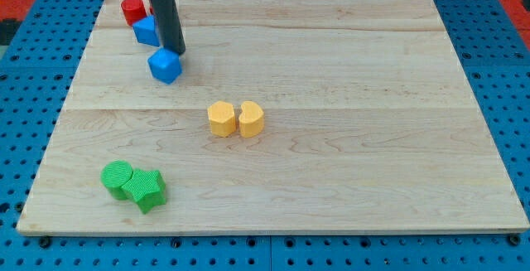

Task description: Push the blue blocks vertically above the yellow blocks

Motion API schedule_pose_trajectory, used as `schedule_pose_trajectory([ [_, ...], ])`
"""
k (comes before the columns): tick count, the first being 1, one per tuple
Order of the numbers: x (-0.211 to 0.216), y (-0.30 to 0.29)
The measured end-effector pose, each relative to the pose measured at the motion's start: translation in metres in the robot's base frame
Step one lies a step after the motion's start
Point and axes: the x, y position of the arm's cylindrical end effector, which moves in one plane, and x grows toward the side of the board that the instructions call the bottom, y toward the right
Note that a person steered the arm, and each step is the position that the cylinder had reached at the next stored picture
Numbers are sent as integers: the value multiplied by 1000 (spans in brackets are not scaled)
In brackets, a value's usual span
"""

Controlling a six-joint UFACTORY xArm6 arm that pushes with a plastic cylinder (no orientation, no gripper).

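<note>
A blue cube (165,65) lies at the upper left of the wooden board (348,97). A second blue block (146,31) lies above it, partly hidden by my rod, its shape unclear. My tip (176,51) sits at the cube's upper right edge, touching or nearly touching it. Two yellow blocks lie side by side near the board's middle: a hexagon-like one (221,118) and a heart-like one (251,118). Both blue blocks stand above and to the left of the yellow pair.
A red cylinder (132,10) stands at the top left corner, touching the upper blue block. A green cylinder (117,177) and a green star (146,190) sit together at the bottom left. Blue pegboard surrounds the board.
</note>
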Motion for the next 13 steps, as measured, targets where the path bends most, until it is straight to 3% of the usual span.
schedule_pose_trajectory([
  [2, -15, -87],
  [3, 4, -139],
  [4, 83, -86],
  [5, 92, -7],
  [7, 58, -98],
  [9, 30, 101],
  [10, 49, 42],
  [11, 38, -13],
  [13, -18, 117],
])
